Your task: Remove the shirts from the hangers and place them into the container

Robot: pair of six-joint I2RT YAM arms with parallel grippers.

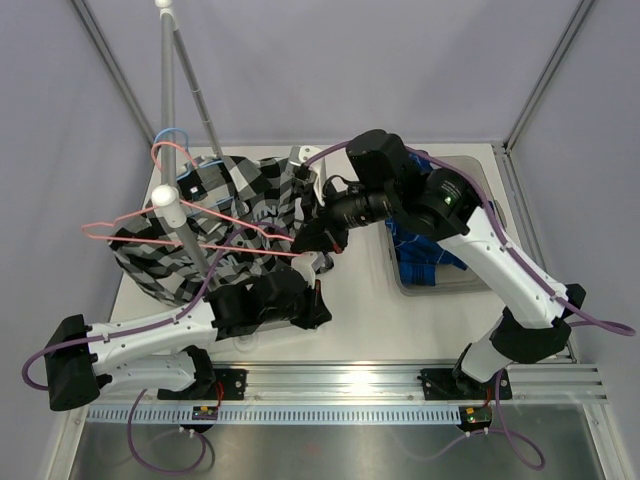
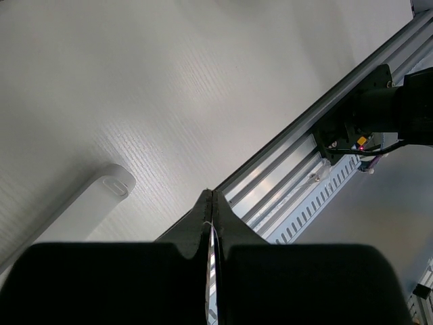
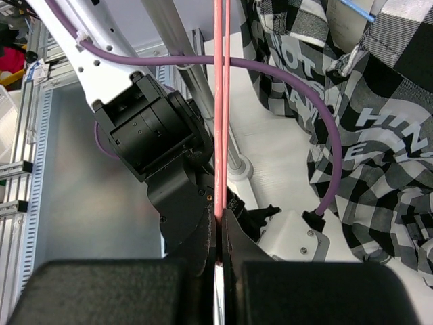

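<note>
The right arm [image 1: 440, 205] covers most of the blue shirt [image 1: 415, 262] and container [image 1: 478, 172] at right centre of the top view, and the blue hanger [image 1: 172, 131], upper left, seems mostly hidden behind the checked shirt [image 1: 240, 200].

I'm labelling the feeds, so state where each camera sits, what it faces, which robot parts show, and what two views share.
Top external: above, behind the bases, facing down at the table; left arm and right arm show.
Left wrist: on the left arm, facing past the shut left pincer to the table, rail and an arm base.
Right wrist: on the right arm, facing past the right pincer, shut on the pink hanger, to the left arm and checked shirt.
Shared: top and right wrist both show hanger and shirt.
</note>
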